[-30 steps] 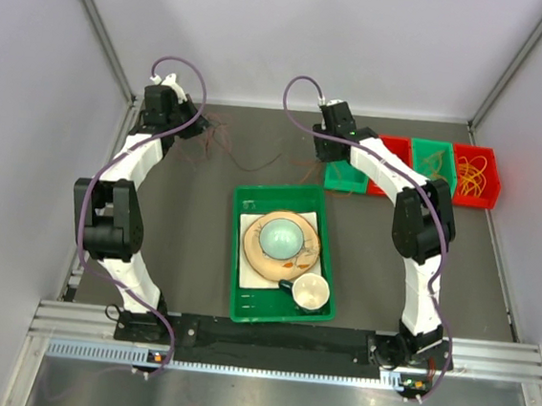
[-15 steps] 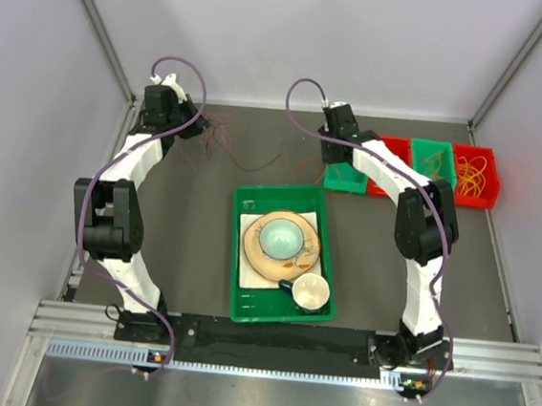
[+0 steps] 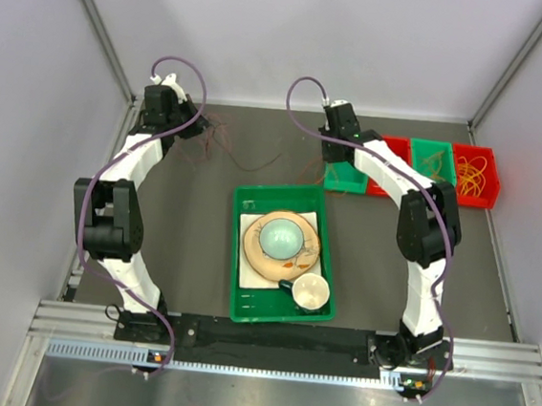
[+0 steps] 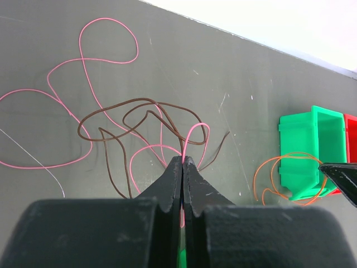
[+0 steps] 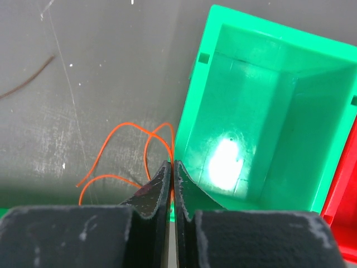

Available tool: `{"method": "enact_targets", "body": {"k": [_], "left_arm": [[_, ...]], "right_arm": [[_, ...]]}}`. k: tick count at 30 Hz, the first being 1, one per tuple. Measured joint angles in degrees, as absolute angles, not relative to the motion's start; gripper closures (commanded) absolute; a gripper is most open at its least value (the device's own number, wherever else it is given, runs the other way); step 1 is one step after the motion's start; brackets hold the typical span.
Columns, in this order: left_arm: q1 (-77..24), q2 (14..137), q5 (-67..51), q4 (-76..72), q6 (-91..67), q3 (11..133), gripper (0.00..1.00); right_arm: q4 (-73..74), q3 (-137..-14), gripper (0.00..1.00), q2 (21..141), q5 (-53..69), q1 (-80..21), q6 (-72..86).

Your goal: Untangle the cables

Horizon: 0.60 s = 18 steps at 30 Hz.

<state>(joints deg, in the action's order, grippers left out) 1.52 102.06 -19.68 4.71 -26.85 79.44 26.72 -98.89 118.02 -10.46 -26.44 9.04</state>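
Observation:
A pink cable (image 4: 83,67) and a brown cable (image 4: 139,106) lie tangled on the dark table at the far left. My left gripper (image 4: 182,161) is shut on the pink cable above the tangle; it also shows in the top view (image 3: 194,124). An orange cable (image 5: 120,153) loops on the table beside an empty green bin (image 5: 262,111). My right gripper (image 5: 172,166) is shut on the orange cable at the bin's left wall; in the top view the right gripper (image 3: 338,157) is at the far middle.
A green tray (image 3: 242,306) holding a plate, a bowl and a cup stands in the middle. Red and green bins (image 3: 475,175) with more cables line the far right. A thin grey wire (image 4: 33,162) lies left of the tangle.
The right gripper has shifted slightly right toward the green bin. The left arm has not visibly moved.

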Motion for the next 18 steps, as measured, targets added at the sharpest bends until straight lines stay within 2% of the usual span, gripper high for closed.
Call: {"method": "enact_targets", "body": {"k": [9,18], "left_arm": [[1.52,102.06,-19.68,4.73,-26.85,79.44,1.0],[1.52,102.06,-19.68,4.73,-26.85,79.44,1.0]], "right_arm": [[27.42,-98.56,1.0,116.88,-10.63,-26.44,8.56],[26.28,-96.75,1.0,105.58,-13.45,-26.44,8.01]]}}
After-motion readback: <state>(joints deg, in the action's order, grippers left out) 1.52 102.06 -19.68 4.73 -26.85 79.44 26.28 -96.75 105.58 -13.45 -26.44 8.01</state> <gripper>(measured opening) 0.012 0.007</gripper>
